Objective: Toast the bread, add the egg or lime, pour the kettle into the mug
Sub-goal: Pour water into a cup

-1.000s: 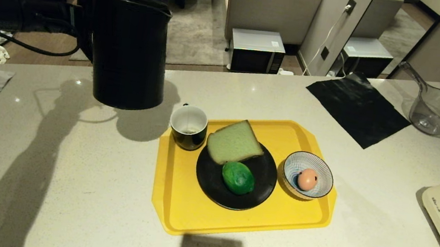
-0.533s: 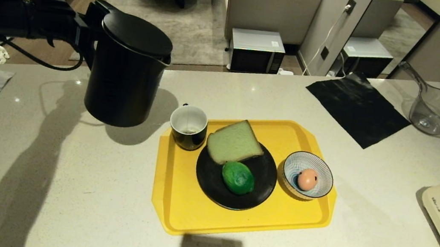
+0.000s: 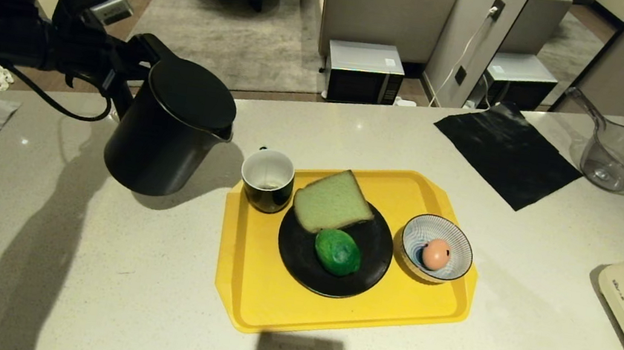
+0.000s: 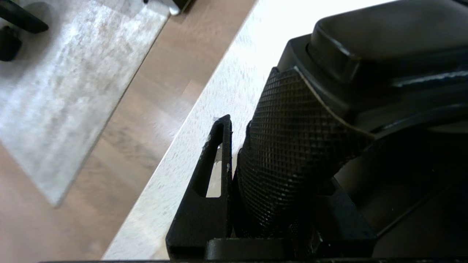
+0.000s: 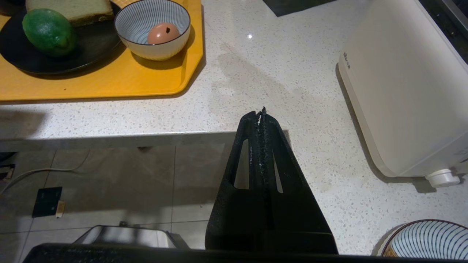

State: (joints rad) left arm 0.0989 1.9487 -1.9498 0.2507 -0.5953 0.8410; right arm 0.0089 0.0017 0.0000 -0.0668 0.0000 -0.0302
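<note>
My left gripper (image 3: 123, 66) clamps the kettle (image 3: 168, 130) by its handle, tilted spout-first toward the mug (image 3: 267, 180). My right gripper (image 5: 260, 115), fingers pressed together and empty, hangs well clear of the mug.

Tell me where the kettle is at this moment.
In the head view the kettle hangs tilted above the counter's left side, held by the left gripper, with its spout toward the mug on the tray.

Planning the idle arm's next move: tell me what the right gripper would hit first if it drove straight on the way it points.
Probably the white countertop: the shut right gripper points over its edge, angled downward. Depth is hard to judge.
</note>
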